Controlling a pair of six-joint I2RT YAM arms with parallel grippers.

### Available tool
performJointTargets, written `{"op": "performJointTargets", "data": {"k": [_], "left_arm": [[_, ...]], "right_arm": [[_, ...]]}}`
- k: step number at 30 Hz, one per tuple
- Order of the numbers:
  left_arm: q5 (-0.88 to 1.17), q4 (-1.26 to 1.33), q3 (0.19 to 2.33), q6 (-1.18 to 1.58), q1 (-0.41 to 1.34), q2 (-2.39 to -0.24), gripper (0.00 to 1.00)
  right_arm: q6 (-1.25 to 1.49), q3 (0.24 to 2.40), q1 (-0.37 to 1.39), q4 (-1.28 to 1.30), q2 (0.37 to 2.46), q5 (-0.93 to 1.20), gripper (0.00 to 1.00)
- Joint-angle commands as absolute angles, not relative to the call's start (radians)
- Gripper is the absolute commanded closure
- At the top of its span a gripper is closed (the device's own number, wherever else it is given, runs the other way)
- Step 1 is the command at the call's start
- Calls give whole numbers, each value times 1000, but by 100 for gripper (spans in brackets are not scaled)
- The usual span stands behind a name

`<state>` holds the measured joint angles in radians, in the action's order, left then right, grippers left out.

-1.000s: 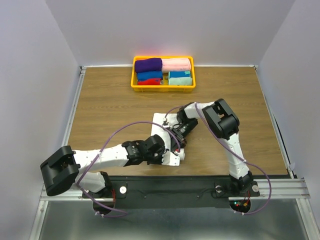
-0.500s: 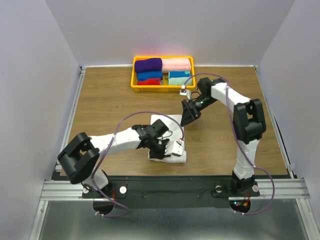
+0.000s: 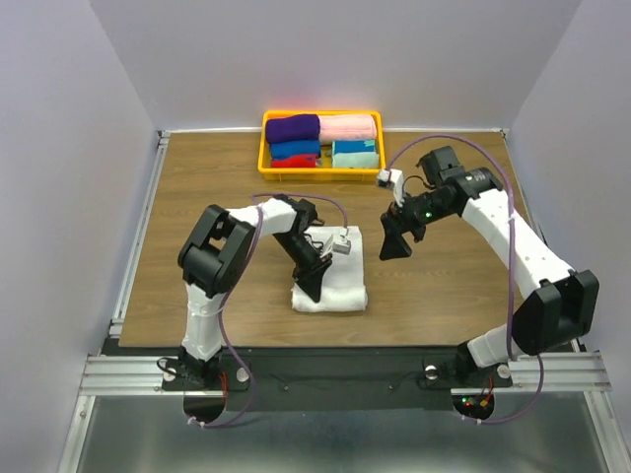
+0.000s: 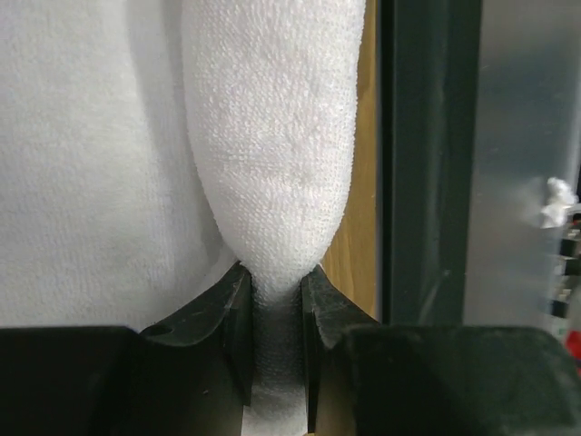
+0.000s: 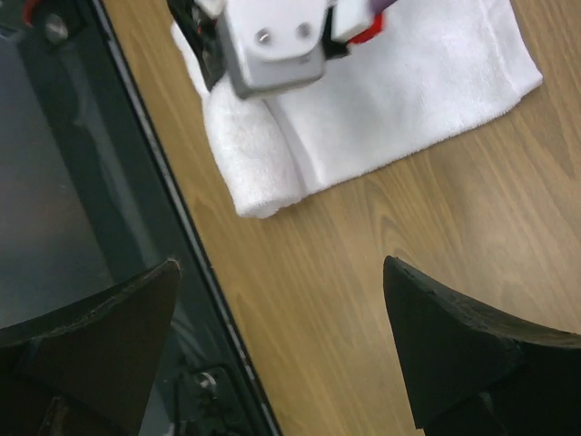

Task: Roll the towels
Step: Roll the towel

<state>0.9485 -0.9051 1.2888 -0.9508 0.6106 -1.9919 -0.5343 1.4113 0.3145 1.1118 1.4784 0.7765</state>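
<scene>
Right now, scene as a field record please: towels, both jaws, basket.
white towel: on the table, near edge rolled, rest flat
purple towel: rolled, in the yellow basket
left jaws: shut on the left end of the white towel's roll
right jaws: open, empty, above the table right of the white towel
yellow basket: far edge of table, also holds other rolled towels
status: white towel only partly rolled

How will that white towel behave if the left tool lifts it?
Probably floppy: the white towel squeezes thin where the left tool pinches it. Likely light and grippy; its terry nap shows. The partial roll may unwind.
</scene>
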Motion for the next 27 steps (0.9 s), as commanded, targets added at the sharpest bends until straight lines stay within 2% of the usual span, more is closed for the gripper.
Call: {"op": "performJointTargets", "data": {"k": [1,5,8,9,15,20,21,23,24,25,27], "left_arm": [[919,-1086,1348,-1098,568,-2134,95],[928,-1115,1416,-1089,543,-2206,95],[920,-1115,1428,-1066,535,-2224,95],[919,-1115,1433,-1059,534,-2235,94],[920,-1115,1437,-1054,519,-2264,92],[927,-1115,1465,-1048,503,-2278,91],[923,-1115,1468,-1049,502,-2278,91],[919,-1111,1471,-1052,500,-2264,91],[913,-1106,1473,-1046,500,-2258,90],[913,-1106,1473,-1046,500,-2253,87],[916,-1115,1477,-1061,499,-2237,83]], "right_arm": [[-516,1329,431,946,1421,596,3],[-471,1218,728,783,1402,330,4],[-459,1149,854,649,1413,157,5],[-463,1117,944,587,1430,91,5],[-518,985,1098,350,1489,-83,7],[-546,876,1163,235,1542,-113,12],[-548,868,1163,207,1552,-127,16],[-552,856,1164,190,1577,-144,19],[-552,853,1164,180,1578,-152,24],[-557,848,1164,178,1578,-149,43],[-549,836,1164,178,1565,-140,60]]}}
